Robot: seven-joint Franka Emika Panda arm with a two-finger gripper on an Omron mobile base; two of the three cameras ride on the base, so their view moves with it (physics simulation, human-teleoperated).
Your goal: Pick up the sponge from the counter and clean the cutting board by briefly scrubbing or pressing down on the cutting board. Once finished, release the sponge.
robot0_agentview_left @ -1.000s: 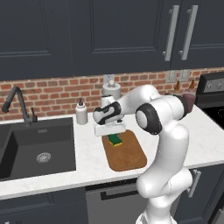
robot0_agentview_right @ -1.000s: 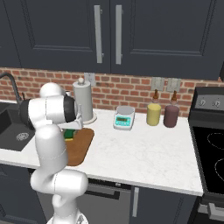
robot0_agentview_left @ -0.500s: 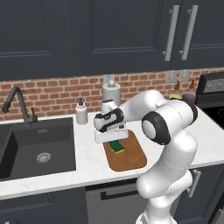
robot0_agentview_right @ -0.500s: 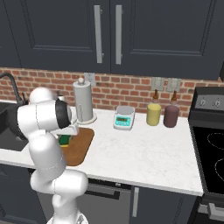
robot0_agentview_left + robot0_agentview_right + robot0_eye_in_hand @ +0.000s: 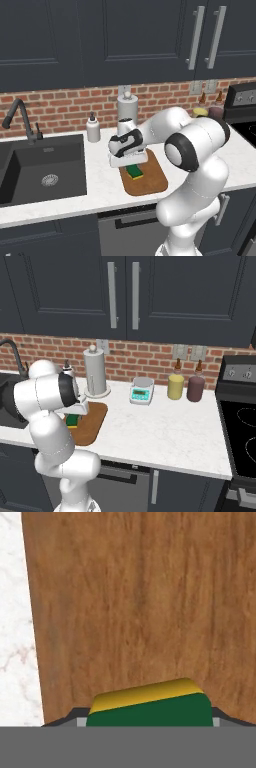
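On the brown wooden cutting board with rounded corners [image 5: 148,176] I see the small rectangular sponge, dark green over yellow [image 5: 134,171], lying toward the board's left half and directly under the robot's hand. In the hand view the sponge [image 5: 149,708] sits between the two dark finger tips of the gripper [image 5: 149,721], one tip showing at each of its ends, so I read the pincer as closed to the sponge's width and holding it, with wood grain of the board [image 5: 140,602] spread beyond it. In the left base view the gripper [image 5: 131,165] hangs just above the sponge, though I cannot see the fingers themselves there. The board rests on the white marbled stone counter [image 5: 100,192], between the dark inset sink [image 5: 42,167] and the arm's body. Behind the board stand a white soap dispenser bottle [image 5: 93,129] and a grey upright paper towel roll [image 5: 95,372]; further right I see a white kitchen scale with teal display [image 5: 141,391].
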